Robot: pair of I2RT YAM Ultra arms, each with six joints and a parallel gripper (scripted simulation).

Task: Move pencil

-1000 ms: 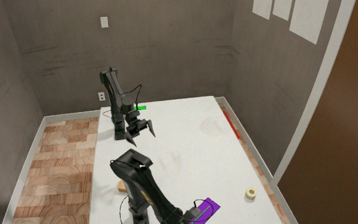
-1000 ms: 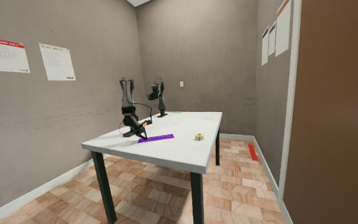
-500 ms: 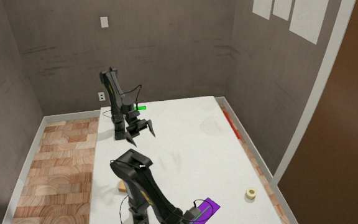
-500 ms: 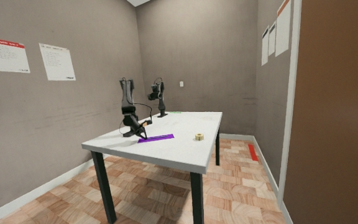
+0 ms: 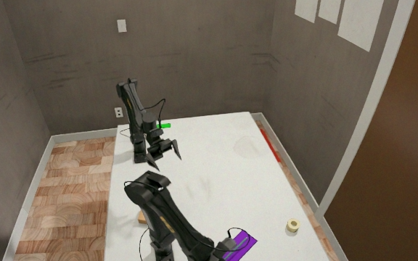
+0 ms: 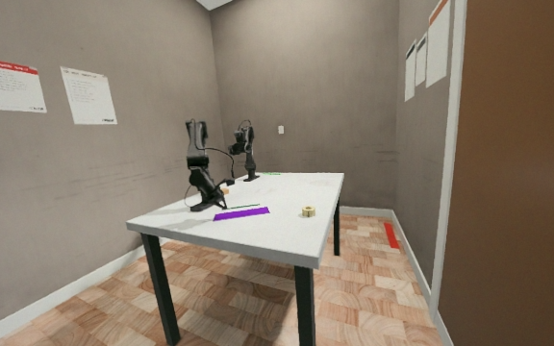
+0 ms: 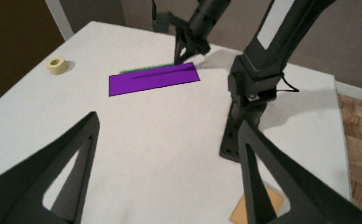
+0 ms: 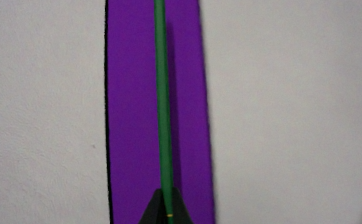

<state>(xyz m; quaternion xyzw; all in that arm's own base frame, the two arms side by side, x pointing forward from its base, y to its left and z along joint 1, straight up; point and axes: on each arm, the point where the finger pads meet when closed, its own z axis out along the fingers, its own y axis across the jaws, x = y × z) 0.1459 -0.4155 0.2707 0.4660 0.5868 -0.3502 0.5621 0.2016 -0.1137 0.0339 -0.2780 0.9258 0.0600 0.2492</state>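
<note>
The green pencil (image 8: 163,100) runs lengthwise over the purple rectangle (image 8: 132,125). My right gripper (image 8: 167,194) is shut on the pencil's near end. In the exterior view the pencil (image 6: 243,206) hangs a little above the purple rectangle (image 6: 240,213), held level by the right gripper (image 6: 220,204). The left wrist view shows the pencil (image 7: 147,67) above the rectangle (image 7: 154,80) with its shadow on it. The green rectangle (image 5: 165,125) lies at the far end of the table, beside the left arm's base. My left gripper (image 5: 165,156) is open and empty, hovering near that base.
A roll of tape (image 5: 294,223) lies near the table's right edge, beyond the purple rectangle. A small wooden block (image 5: 142,217) lies by the right arm's base. A red strip (image 5: 270,145) is on the floor beside the table.
</note>
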